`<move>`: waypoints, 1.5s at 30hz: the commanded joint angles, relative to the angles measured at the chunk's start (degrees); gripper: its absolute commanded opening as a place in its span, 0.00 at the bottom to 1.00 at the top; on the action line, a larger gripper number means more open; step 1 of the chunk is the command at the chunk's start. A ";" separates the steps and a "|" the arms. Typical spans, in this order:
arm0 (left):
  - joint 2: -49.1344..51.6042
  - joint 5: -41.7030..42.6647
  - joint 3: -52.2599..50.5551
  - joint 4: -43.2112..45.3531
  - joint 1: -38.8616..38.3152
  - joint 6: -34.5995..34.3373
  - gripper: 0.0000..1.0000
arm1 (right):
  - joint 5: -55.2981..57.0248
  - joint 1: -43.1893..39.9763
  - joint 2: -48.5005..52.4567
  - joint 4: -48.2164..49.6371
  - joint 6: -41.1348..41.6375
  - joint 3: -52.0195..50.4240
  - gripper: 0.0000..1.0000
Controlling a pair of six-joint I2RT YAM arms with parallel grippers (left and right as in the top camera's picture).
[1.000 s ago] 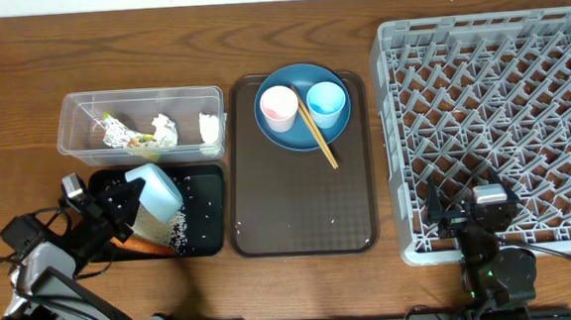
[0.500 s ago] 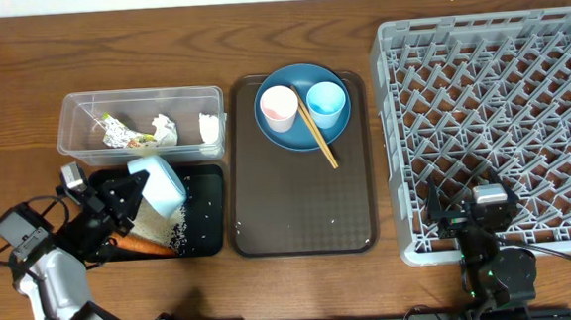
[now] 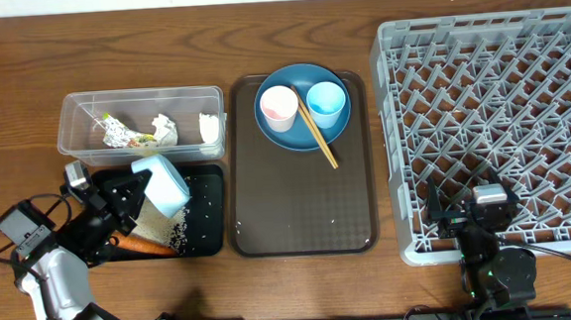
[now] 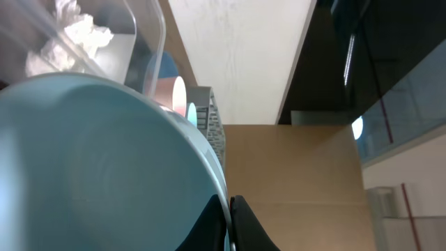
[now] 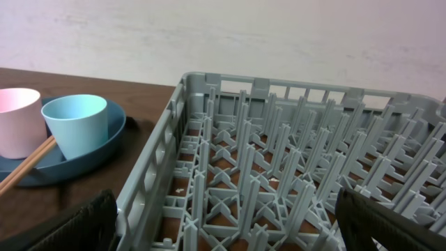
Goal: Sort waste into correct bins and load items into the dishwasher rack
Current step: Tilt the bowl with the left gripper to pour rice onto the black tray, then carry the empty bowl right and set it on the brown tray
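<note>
My left gripper (image 3: 129, 197) is shut on the rim of the pale blue bowl (image 3: 163, 184), which it holds tilted above the black tray (image 3: 205, 229). The bowl fills the left wrist view (image 4: 97, 167), with the jaws (image 4: 230, 223) pinching its edge. Loose white rice (image 3: 160, 225) and an orange carrot (image 3: 144, 247) lie in the black tray. The clear tub (image 3: 138, 100) holds paper wads (image 3: 164, 128) and a foil wrapper (image 3: 125, 138). The blue plate (image 3: 302, 104) carries a pink cup (image 3: 279, 106), a blue cup (image 3: 326, 101) and chopsticks (image 3: 316, 133). My right gripper (image 3: 473, 213) is open over the near corner of the grey rack (image 3: 501, 117).
The brown serving tray (image 3: 303, 199) lies between the bins and the rack, with the plate at its far end. In the right wrist view the rack's pegs (image 5: 279, 160) fill the foreground, and the blue cup (image 5: 75, 124) and pink cup (image 5: 17, 120) stand at the left.
My left gripper has lifted the bowl a little and shifted it slightly right and away over the black tray. The right arm has not moved.
</note>
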 commanded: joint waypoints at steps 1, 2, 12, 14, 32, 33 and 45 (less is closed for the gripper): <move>-0.63 1.51 0.17 0.79 -0.33 -0.26 0.06 | 0.42 1.60 0.11 -0.22 -0.50 -0.07 0.99; -0.63 1.51 0.15 0.76 -0.33 -1.22 0.06 | 0.42 1.60 0.11 -0.22 -0.50 -0.07 0.99; -1.07 1.49 0.17 1.86 -0.46 -8.50 0.06 | 0.42 1.60 0.11 -0.22 -0.52 -0.07 0.99; -1.07 1.49 0.17 2.36 -0.96 -8.48 0.06 | 0.42 1.60 0.11 -0.22 -0.50 -0.07 0.99; -11.63 -22.03 1.77 14.80 -22.53 -21.16 0.06 | 0.42 1.60 0.11 -0.22 -0.52 -0.07 0.99; -12.92 -24.81 1.77 14.19 -24.83 -21.16 0.07 | 0.42 1.60 0.11 -0.22 -0.50 -0.07 0.99; -17.84 -53.24 1.86 7.52 -51.54 -18.43 0.06 | 0.42 1.60 0.11 -0.22 -0.52 -0.07 0.99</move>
